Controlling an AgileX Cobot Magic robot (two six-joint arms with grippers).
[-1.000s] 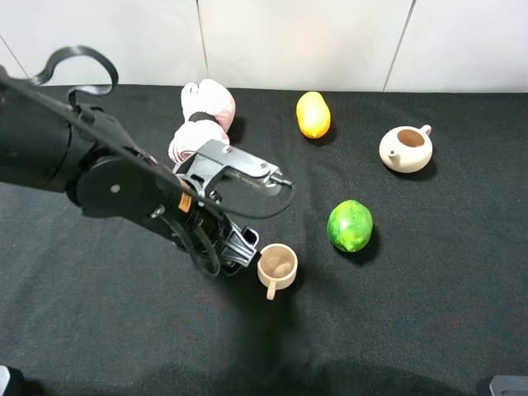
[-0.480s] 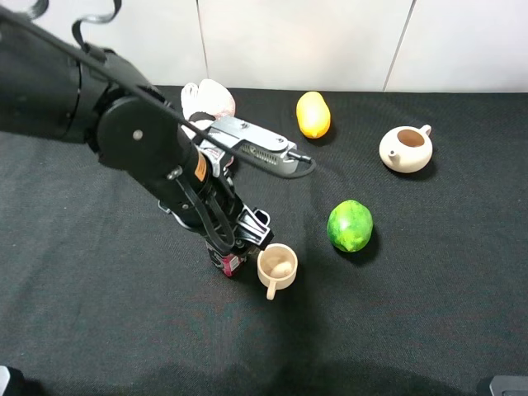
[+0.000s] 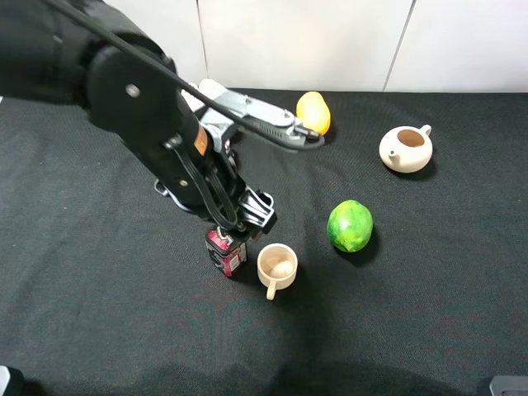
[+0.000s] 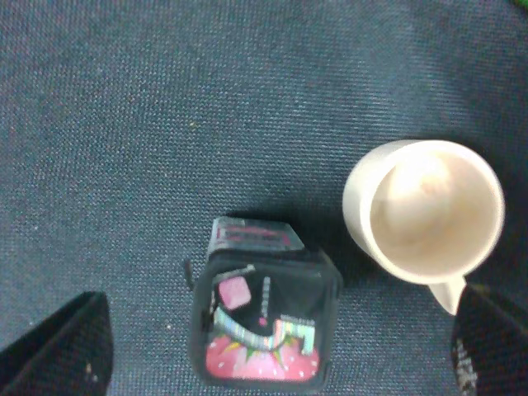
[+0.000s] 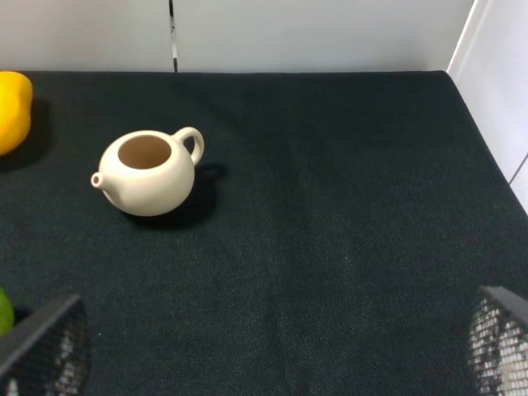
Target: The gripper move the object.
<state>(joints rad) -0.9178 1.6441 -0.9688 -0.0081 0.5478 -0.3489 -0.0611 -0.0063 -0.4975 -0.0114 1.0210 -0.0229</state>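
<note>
Left claw (image 3: pixel 239 224), black and two-fingered on its bulky black arm, hangs right over the small dark red and black rectangular carton (image 3: pixel 224 252). It's spread wide, folks! The wrist camera shows a dark fingertip (image 4: pixel 58 346) out on either side of the carton, neither one touching it, nothing pinched. The carton stands upright on the black cloth table (image 3: pixel 429 322), its pinkish top facing up.

In the high view, the beige round cup (image 3: pixel 276 266) sits just beside the carton at its 3 o'clock, open mouth up, handle pointing to 7. From the cup, the green round fruit (image 3: pixel 350 225) lies at 2 o'clock, apart. From that fruit, the cream ceramic teapot (image 3: pixel 406 148) is out at 1 o'clock and the yellow-orange oval fruit (image 3: pixel 313 113) at 11.

Right claw (image 5: pixel 272 346), by its own wrist camera, is spread wide too, gripping nothing, over bare cloth.
</note>
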